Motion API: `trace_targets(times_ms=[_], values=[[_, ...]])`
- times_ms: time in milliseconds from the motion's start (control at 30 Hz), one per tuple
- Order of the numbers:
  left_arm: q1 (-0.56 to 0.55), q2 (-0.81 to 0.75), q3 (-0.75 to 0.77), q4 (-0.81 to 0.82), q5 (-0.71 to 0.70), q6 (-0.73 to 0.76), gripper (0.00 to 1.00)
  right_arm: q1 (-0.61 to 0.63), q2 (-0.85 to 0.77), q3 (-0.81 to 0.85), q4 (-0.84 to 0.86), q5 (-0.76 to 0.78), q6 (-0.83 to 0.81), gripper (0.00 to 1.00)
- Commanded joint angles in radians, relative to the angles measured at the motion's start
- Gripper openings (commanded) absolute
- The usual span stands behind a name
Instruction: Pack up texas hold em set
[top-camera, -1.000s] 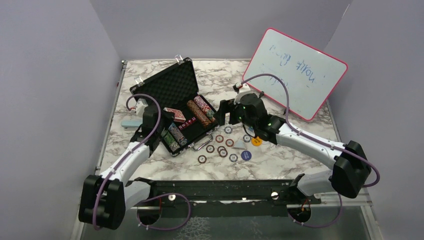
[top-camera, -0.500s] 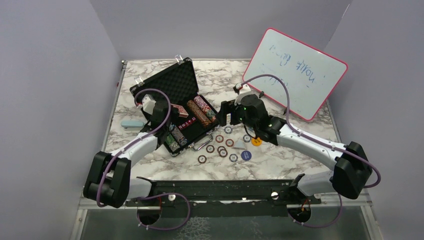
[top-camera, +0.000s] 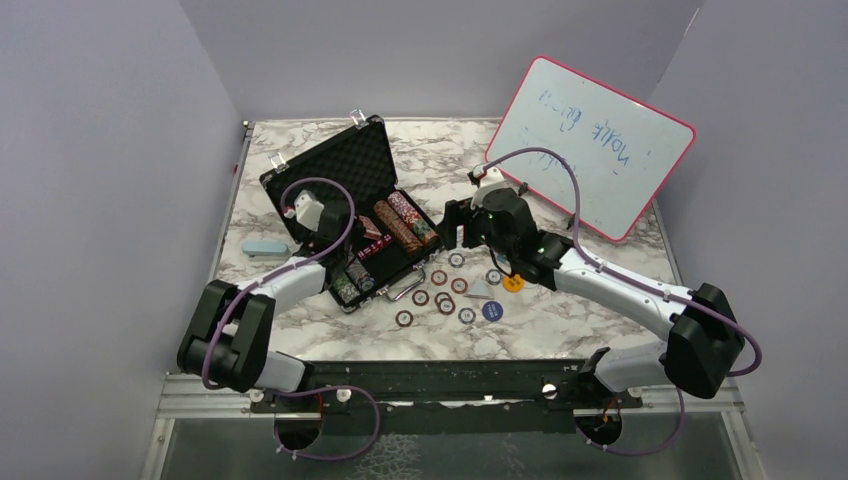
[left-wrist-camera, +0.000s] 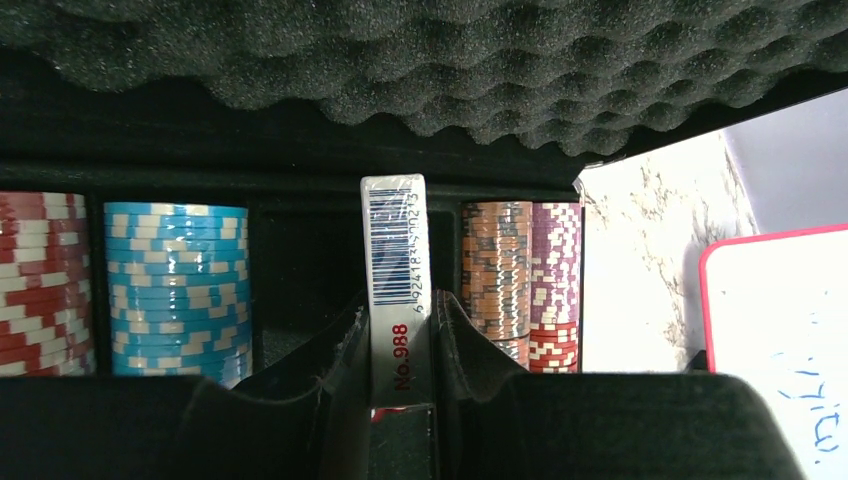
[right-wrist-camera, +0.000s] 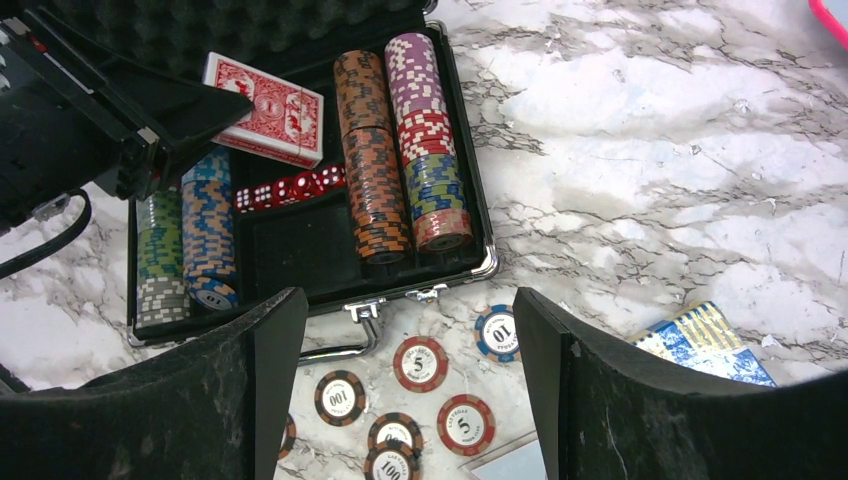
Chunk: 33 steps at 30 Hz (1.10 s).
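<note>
The black foam-lined case lies open at the back left, with chip stacks and red dice in its tray. My left gripper is shut on the red card deck and holds it edge-on over the middle slot, between the blue chips and the orange chips. It also shows in the top view. My right gripper is open and empty above loose chips in front of the silver handle. The blue deck lies to its right.
A pink-framed whiteboard leans at the back right. A light-blue oblong object lies left of the case. A blue round button and an orange one lie among the loose chips.
My left arm has moved a little right and down, bringing the red deck lower over the tray. My right gripper has barely moved.
</note>
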Motion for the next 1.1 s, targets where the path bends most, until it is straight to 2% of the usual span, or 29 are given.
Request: trace_targets(times_ms=[0,200,300,433,600,867,1067], values=[[-0.014,0.033,0.042,0.059,-0.050,-0.032,0.00,-0.005,-0.013,0.006,0.013,0.021,-0.008,0.78],[-0.028,0.072,0.069,0.064,-0.054,-0.029,0.01,-0.007,-0.019,0.003,0.018,0.023,-0.015,0.78],[-0.034,0.085,0.079,0.059,-0.052,-0.014,0.16,-0.009,-0.019,0.003,0.019,0.020,-0.016,0.78],[-0.039,0.059,0.080,-0.006,-0.069,-0.018,0.47,-0.009,-0.020,0.003,0.017,0.010,-0.014,0.78],[-0.041,0.003,0.097,-0.140,-0.104,0.021,0.69,-0.012,-0.025,-0.003,0.019,0.002,-0.012,0.78],[-0.042,-0.053,0.108,-0.260,-0.138,0.087,0.72,-0.013,-0.025,-0.001,0.023,-0.010,-0.009,0.78],[-0.041,-0.042,0.096,-0.237,-0.112,0.128,0.65,-0.013,-0.038,-0.015,0.041,-0.037,-0.021,0.74]])
